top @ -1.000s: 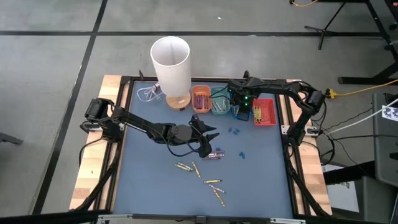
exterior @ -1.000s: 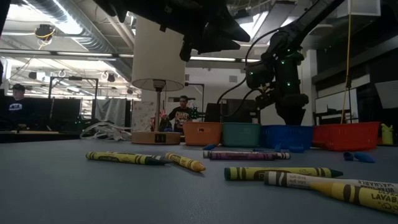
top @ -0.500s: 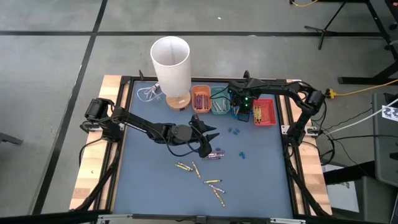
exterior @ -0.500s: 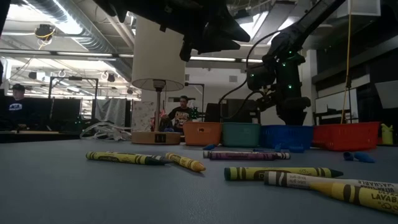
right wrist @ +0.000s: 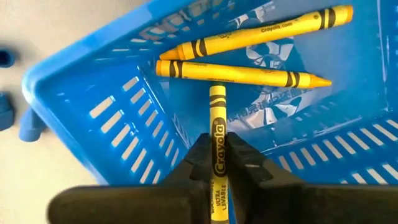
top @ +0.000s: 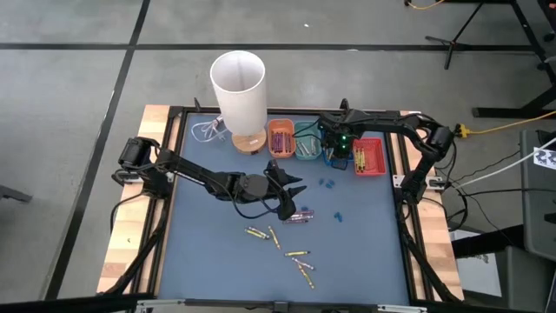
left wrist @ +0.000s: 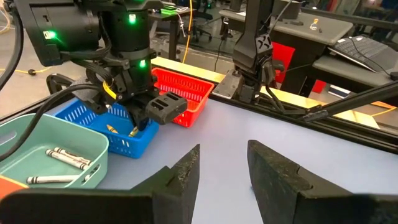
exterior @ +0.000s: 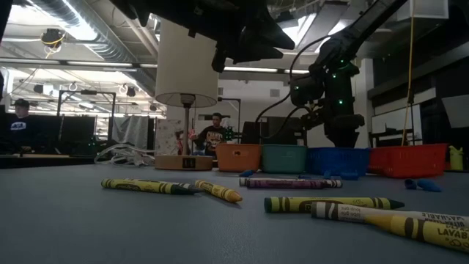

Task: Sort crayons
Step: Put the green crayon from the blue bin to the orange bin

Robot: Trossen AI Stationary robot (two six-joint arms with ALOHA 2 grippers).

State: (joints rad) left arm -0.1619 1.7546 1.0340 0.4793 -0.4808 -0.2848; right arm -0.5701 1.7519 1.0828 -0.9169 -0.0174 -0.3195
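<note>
- Below my right gripper (right wrist: 217,163) sits the blue basket (right wrist: 93,106), two yellow crayons (right wrist: 239,73) already inside.
- Between its fingers I've clamped a third yellow crayon (right wrist: 217,134), tip down for dropping.
- My left gripper (left wrist: 221,171) hovers parted above the table's loose crayons (top: 300,257).

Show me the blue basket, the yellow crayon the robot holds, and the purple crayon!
blue basket (right wrist: 112,118), right wrist view, on its slotted wall.
yellow crayon (right wrist: 217,134), right wrist view, on its label.
purple crayon (exterior: 289,183), low view, on its middle.
</note>
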